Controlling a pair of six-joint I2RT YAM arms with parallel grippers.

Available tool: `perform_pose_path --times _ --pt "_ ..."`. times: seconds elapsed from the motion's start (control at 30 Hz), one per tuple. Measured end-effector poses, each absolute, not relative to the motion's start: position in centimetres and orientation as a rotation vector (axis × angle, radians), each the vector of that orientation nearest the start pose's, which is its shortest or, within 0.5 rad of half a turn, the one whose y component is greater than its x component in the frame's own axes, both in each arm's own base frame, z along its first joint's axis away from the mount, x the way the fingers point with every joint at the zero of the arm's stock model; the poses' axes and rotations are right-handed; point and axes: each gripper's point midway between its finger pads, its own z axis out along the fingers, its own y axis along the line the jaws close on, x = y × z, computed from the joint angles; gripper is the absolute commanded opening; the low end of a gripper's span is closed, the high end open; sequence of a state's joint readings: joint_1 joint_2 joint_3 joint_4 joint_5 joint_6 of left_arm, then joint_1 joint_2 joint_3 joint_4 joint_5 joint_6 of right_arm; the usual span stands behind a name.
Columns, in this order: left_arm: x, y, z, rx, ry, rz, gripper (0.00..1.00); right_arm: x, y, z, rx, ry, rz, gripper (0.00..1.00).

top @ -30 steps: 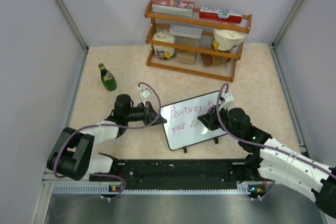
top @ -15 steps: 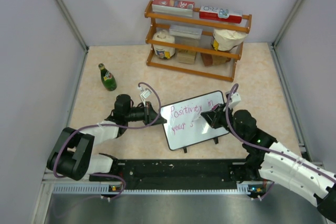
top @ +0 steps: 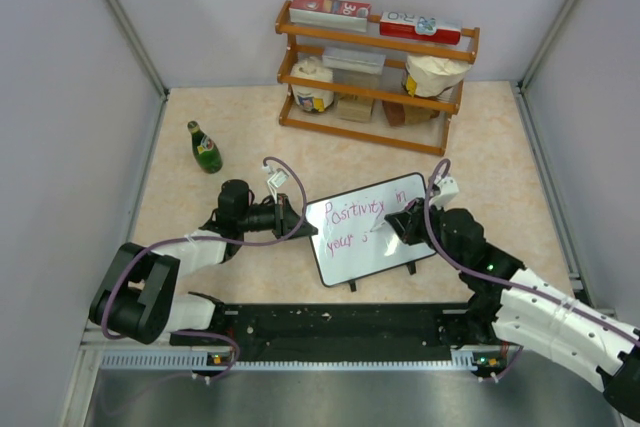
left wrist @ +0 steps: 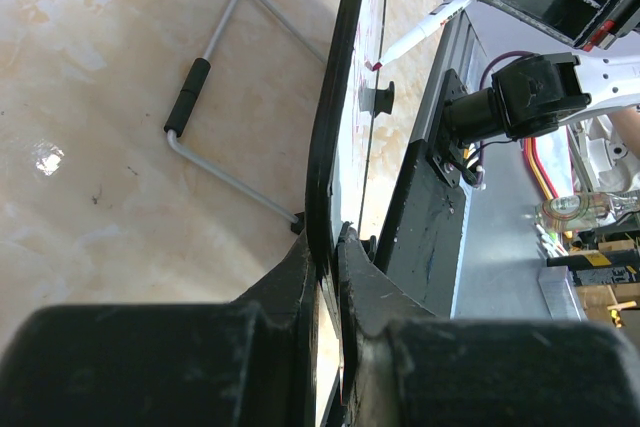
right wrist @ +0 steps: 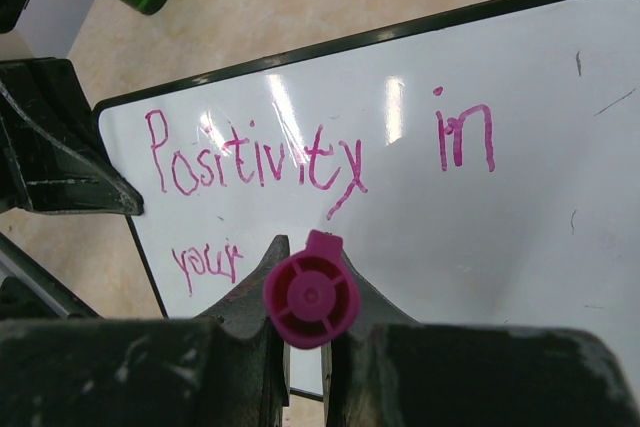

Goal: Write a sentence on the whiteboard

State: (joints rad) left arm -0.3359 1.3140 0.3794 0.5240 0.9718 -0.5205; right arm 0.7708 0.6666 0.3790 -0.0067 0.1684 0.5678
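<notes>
The whiteboard (top: pixel 378 259) stands on its little feet near the middle of the table (top: pixel 480 147), between the two arms. It looks light and stiff, and its face is smooth. I judge that it can slide or tip when the pen pushes on it, so the thin black frame is the good place to take it. The left gripper (left wrist: pixel 330 247) is closed on the left edge of this frame. The right gripper (right wrist: pixel 305 265) is clamped on the pink marker (right wrist: pixel 311 301), whose tip seems to touch the board beside "your" in the sentence (right wrist: pixel 258 162).
</notes>
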Motion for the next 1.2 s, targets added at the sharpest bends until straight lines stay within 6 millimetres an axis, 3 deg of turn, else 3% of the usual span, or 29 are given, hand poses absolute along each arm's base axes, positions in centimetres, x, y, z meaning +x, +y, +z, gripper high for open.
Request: perform_pose_path --times 0.5,0.8,1.2 --pt "20.8 -23.9 11.2 0.5 2.04 -1.493 0.0 21.7 20.3 15.8 -0.084 1.934 0.771 0.0" --pt "20.8 -23.9 11.2 0.5 2.04 -1.493 0.0 21.1 20.5 14.7 -0.104 1.964 0.785 0.0" --pt "20.8 -23.9 11.2 0.5 2.04 -1.493 0.0 20.6 19.7 14.1 -0.082 1.973 0.777 0.0"
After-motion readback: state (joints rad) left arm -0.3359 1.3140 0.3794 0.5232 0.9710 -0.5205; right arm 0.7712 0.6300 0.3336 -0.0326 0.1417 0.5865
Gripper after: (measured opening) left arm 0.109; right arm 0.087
